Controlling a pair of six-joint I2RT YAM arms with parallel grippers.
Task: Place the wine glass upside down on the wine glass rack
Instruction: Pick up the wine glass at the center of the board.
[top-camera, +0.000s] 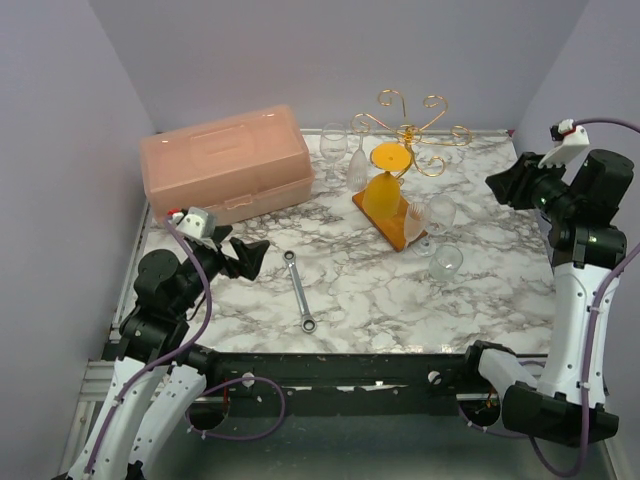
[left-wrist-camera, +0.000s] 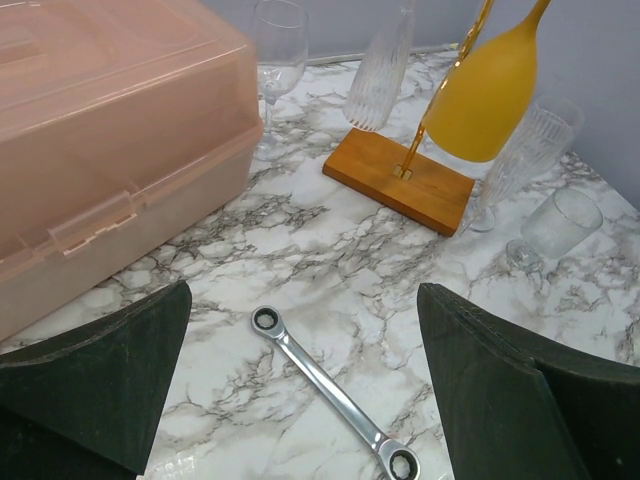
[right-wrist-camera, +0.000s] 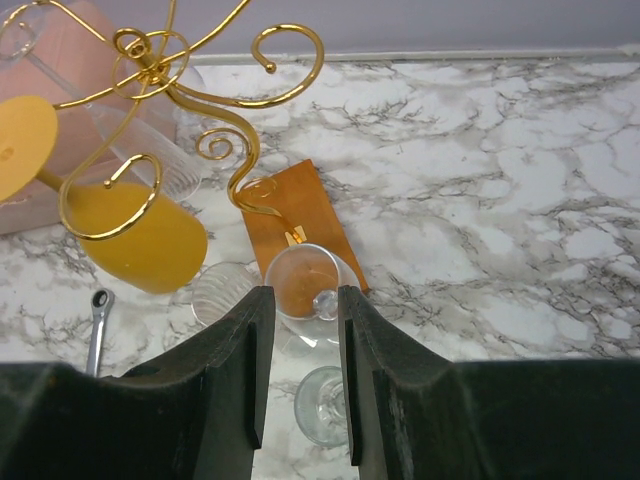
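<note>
R gripper (right-wrist-camera: 303, 310) hovers w/ jaws a narrow gap apart, empty I think. It's high up, off to the right of the clear stemmed wine glass (right-wrist-camera: 300, 272), which stands upright beside the gold wire wine glass rack (right-wrist-camera: 300, 200), prob. going for a stem grab. L gripper (left-wrist-camera: 305, 300) sits wide open, out of the way.

Table (top-camera: 400, 310): white marble-pattern top with grey veining, enclosed on three sides; back wall (top-camera: 330, 50), left wall (top-camera: 60, 150) and right wall (top-camera: 610, 70) all plain pale lilac, meeting the tabletop at its edges; black rail (top-camera: 350, 368) along the table's near edge; lighting even and diffuse; shadows on the tabletop soft and short
</note>
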